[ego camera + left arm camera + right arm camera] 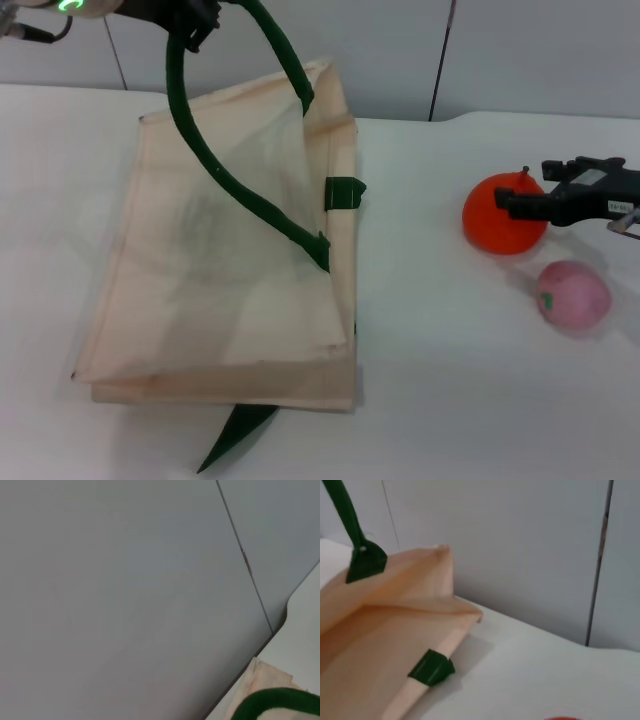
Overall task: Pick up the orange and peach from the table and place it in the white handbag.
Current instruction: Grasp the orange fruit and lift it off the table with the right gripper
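The white handbag (230, 260) lies on the table, a cream cloth tote with dark green handles. My left gripper (197, 22) at the top left is shut on one green handle (190, 120) and holds it up, so the bag's mouth gapes towards the right. The handle also shows in the left wrist view (280, 702). The orange (500, 225) sits on the table at the right. My right gripper (522, 185) is open, with its black fingers just over the orange's top. The pink peach (572, 295) lies in front of the orange, a little to its right. The right wrist view shows the bag (395, 630).
The white table (440, 380) runs to a grey panelled wall (400, 50) at the back. The bag's second green handle (235, 430) sticks out under its front edge. A green tab (343, 193) sits on the bag's right edge.
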{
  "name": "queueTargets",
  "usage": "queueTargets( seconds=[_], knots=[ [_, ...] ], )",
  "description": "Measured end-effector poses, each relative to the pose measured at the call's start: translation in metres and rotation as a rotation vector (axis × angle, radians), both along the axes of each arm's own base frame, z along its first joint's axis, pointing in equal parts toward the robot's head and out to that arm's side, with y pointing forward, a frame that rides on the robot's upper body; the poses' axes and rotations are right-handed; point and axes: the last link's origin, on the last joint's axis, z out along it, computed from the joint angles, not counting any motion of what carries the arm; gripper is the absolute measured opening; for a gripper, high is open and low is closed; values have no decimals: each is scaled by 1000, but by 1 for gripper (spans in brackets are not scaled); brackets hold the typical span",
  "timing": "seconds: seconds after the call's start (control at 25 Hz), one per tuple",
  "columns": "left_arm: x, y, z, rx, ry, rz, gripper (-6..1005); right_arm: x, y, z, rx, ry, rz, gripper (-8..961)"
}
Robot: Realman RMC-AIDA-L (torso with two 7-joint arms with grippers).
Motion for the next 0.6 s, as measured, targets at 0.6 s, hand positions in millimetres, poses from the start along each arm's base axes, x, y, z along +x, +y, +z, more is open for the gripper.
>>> queueTargets(
  seconds=[0.6],
  knots=[
    [7,1,-3,-14,6,-14,120,-6,21,-5,-42,-37,-41,879]
  ],
)
